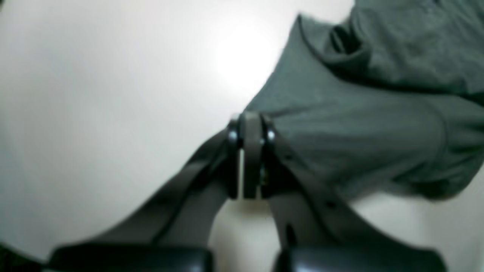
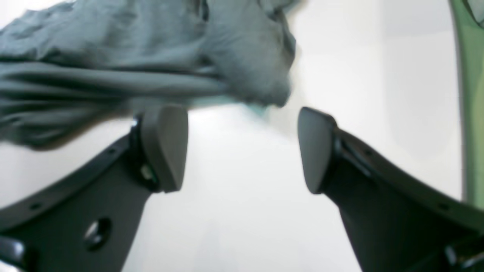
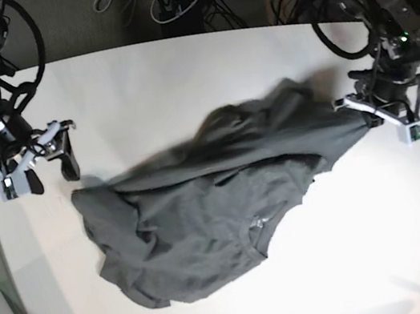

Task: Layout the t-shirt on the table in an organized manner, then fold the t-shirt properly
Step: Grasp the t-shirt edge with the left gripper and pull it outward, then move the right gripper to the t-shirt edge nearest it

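T-shirt (image 3: 204,215) edge pinched by left pincer (image 1: 249,151); right pincer (image 2: 242,149) gapes empty.

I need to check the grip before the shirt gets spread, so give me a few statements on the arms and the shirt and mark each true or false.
1. The left gripper has its jaws shut on an edge of the t-shirt. True.
2. The right gripper is clamped on the cloth. False: its jaws stand wide apart with nothing between them, just short of the shirt's edge.
3. The t-shirt lies flat and smooth. False: it is bunched and creased on the table, with a stretch pulled taut toward the left gripper.
4. In the base view the two grippers are at opposite ends of the shirt. True.
5. The shirt hangs over the table's edge. False: all of it that shows lies on the tabletop.
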You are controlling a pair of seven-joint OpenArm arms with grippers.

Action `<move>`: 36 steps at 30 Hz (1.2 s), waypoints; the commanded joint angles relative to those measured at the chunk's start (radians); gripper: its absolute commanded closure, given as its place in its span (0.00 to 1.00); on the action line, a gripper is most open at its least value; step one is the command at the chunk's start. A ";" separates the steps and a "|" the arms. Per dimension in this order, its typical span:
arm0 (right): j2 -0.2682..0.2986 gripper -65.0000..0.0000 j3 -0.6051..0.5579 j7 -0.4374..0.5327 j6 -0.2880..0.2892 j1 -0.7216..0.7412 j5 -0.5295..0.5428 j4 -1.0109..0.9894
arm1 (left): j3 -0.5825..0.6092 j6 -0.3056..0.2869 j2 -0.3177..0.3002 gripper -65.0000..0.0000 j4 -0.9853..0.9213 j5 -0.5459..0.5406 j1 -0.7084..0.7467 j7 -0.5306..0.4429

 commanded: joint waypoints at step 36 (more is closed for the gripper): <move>0.050 0.29 -0.148 -0.077 0.002 -0.020 0.011 0.010 | -0.318 -0.212 -0.073 0.99 0.038 -0.002 0.083 0.096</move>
